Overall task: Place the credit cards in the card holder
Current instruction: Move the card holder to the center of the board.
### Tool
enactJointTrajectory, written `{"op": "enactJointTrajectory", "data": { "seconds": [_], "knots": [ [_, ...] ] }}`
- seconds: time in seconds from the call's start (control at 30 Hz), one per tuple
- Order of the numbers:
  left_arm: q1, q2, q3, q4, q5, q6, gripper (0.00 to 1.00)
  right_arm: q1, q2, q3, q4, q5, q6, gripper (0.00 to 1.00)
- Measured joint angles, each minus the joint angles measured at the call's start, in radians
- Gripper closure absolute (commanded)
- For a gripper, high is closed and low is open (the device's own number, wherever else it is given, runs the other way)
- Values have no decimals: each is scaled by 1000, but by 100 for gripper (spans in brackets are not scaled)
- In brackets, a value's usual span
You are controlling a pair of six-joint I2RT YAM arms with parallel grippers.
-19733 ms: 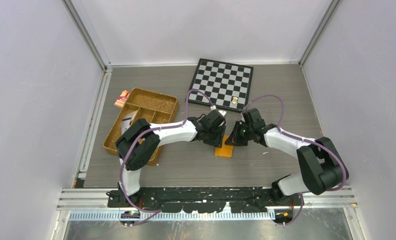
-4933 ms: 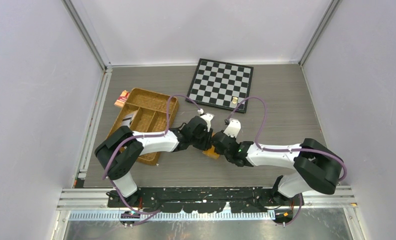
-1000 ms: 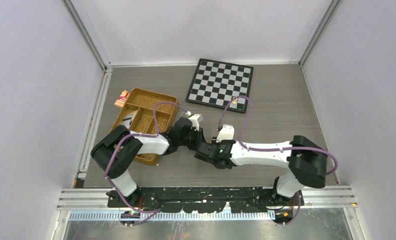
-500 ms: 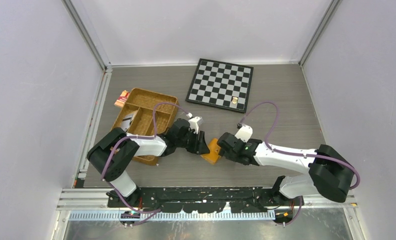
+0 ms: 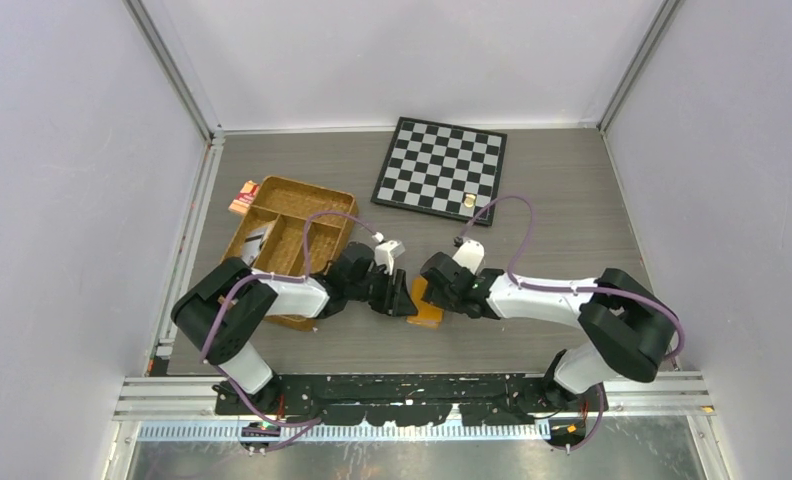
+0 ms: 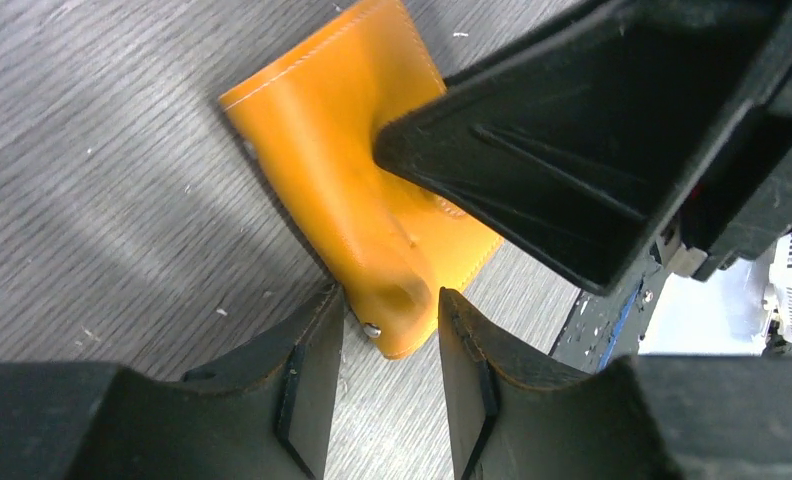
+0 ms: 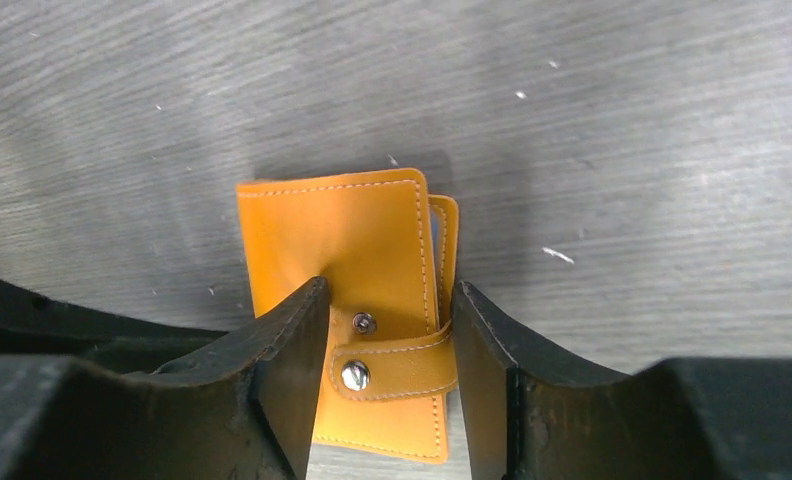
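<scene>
The card holder [image 5: 425, 303] lies folded on the worktop [image 5: 572, 200], near of centre. Left gripper [image 6: 387, 305] and right gripper [image 7: 390, 295] each straddle its snap end, jaws apart, probably to spread it open.

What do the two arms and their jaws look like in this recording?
Both the left arm and the right arm have white links between bulky black joints. A purple cable runs in loose loops along each. The jaws are matte black and wedge-shaped, with flat inner faces.
</scene>
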Motion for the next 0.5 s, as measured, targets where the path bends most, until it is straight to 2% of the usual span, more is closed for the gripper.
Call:
{"op": "enactJointTrajectory", "data": {
  "seconds": [0.23, 0.4, 0.5],
  "knots": [
    [19, -43, -43, -3, -18, -8, 60, -22, 105, 85, 66, -1, -77, 52],
    [85, -60, -52, -23, -37, -41, 60, -29, 143, 122, 92, -3, -121, 39],
    [116, -63, -52, -24, -58, -72, 60, -29, 143, 131, 64, 5, -158, 36]
  ]
}}
